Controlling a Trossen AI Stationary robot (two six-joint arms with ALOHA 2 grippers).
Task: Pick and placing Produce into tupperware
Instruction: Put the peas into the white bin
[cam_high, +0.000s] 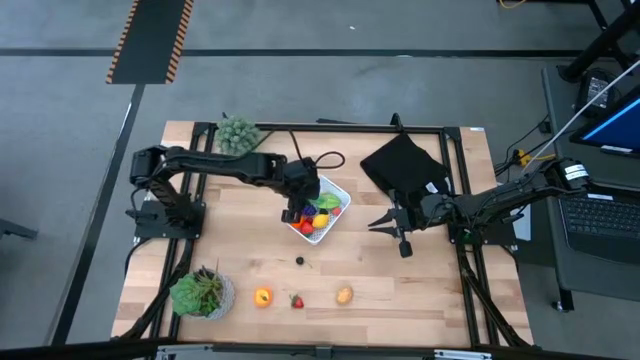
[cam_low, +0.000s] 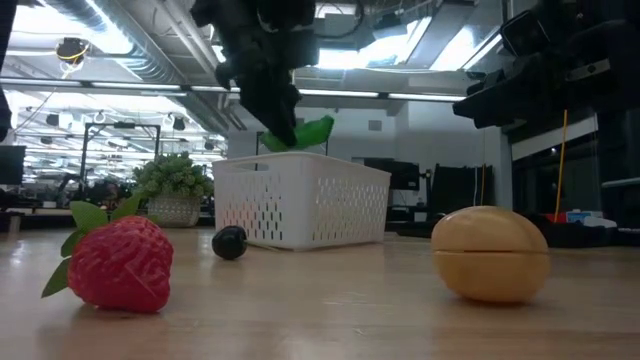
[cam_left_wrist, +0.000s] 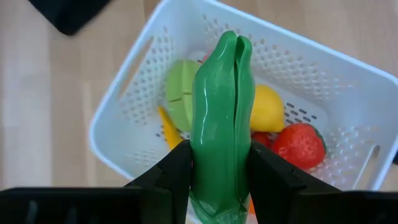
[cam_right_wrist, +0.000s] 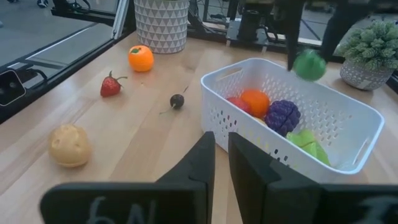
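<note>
Along the near edge of the worktop lie three loose pieces of produce: an orange, a strawberry and a tan potato, with a potted plant just beside the orange at the corner. Slightly farther in sits a small dark round fruit, apart from the others and near the white tupperware. Inside the tupperware rest a yellow lemon, a red strawberry-like piece, a purple bunch, an orange piece and pale green leafy pieces. Above the tupperware hangs the left gripper, its fingers clamped on a green pepper that is held roughly level over the basket's contents; whether the pepper touches anything below is hard to tell. Off to the right, the right gripper hovers over bare wood beside the tupperware, its two fingers drawn nearly together and carrying nothing. Behind it a black cloth lies toward the far right side of the worktop, and at the far left corner stands a second bushy potted plant.
</note>
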